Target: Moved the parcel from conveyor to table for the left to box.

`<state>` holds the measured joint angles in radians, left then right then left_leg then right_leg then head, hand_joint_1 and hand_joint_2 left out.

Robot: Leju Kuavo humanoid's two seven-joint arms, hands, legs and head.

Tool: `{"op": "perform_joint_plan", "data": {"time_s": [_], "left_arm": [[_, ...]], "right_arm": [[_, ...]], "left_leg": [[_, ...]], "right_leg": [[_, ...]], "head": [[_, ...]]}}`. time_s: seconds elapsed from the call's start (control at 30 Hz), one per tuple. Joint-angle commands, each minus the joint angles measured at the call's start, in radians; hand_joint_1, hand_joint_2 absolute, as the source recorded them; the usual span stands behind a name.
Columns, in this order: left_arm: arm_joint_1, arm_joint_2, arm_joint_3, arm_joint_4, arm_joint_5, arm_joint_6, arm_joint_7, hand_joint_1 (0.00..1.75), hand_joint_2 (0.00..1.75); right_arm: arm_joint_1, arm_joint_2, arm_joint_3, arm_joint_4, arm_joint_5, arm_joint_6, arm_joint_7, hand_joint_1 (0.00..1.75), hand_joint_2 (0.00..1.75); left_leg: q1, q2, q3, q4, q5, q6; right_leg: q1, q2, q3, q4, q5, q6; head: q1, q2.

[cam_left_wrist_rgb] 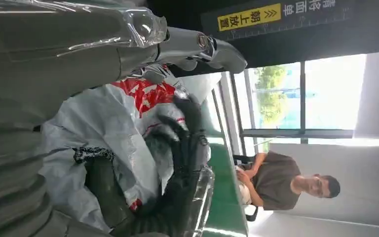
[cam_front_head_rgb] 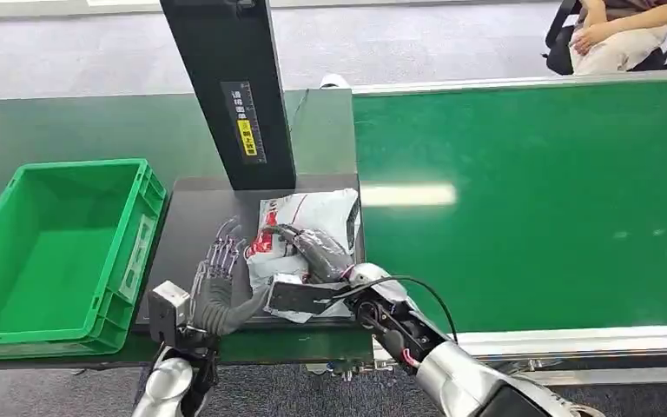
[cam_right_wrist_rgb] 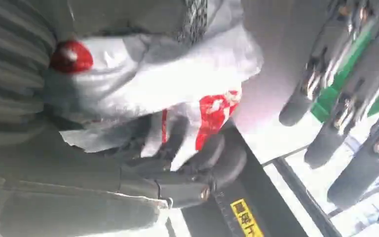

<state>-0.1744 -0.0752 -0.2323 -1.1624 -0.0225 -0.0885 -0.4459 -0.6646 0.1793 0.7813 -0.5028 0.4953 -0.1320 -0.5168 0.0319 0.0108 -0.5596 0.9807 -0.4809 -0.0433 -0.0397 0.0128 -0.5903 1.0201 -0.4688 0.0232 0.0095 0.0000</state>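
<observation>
On the dark table [cam_front_head_rgb: 193,261], the right hand [cam_front_head_rgb: 317,250] releases the parcel [cam_front_head_rgb: 308,221] beside the spread left hand [cam_front_head_rgb: 217,282].

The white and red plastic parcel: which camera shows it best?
The head view: the white and red plastic parcel lies whole on the dark table, under the right robot hand. Both wrist views show only crumpled parts of it, close up.

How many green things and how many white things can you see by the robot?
Green: 2, the crate and the conveyor belt
White: 1, the parcel, which the right hand releases
Total: 3
</observation>
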Motion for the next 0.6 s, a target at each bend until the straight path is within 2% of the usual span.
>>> {"op": "perform_joint_plan", "data": {"time_s": [0.03,0.3,0.47,0.6], "left_arm": [[0.009,-0.007,-0.002,0.017,-0.006,0.000,0.009,0.00,1.75],[0.008,-0.009,0.001,0.030,-0.008,0.001,0.009,0.00,1.75],[0.003,-0.012,0.014,0.056,-0.009,0.002,-0.005,0.00,1.75],[0.025,-0.009,0.027,0.046,-0.015,0.006,-0.014,0.00,1.75]], "right_arm": [[0.108,-0.045,-0.290,-0.219,-0.338,0.146,-0.174,0.00,1.75],[0.135,-0.059,-0.306,-0.275,-0.375,0.175,-0.168,0.00,1.75],[0.166,-0.048,-0.432,-0.299,-0.664,0.442,-0.125,0.00,1.75],[0.211,-0.064,-0.455,-0.365,-0.726,0.503,-0.134,0.00,1.75]], "left_leg": [[0.001,-0.004,0.001,-0.001,0.000,0.003],[0.001,-0.004,0.001,-0.001,0.000,0.003],[0.000,-0.003,0.000,0.000,0.000,0.002],[0.000,-0.004,0.002,-0.001,0.000,0.003]], "right_leg": [[0.001,-0.004,0.003,-0.002,0.000,-0.003],[0.002,-0.004,0.003,-0.002,0.000,-0.003],[0.000,-0.003,0.001,-0.001,0.000,-0.002],[0.001,-0.004,0.003,-0.002,0.000,-0.003]], "head": [[0.000,0.000],[0.000,0.000],[0.000,0.000],[0.000,0.000]]}}
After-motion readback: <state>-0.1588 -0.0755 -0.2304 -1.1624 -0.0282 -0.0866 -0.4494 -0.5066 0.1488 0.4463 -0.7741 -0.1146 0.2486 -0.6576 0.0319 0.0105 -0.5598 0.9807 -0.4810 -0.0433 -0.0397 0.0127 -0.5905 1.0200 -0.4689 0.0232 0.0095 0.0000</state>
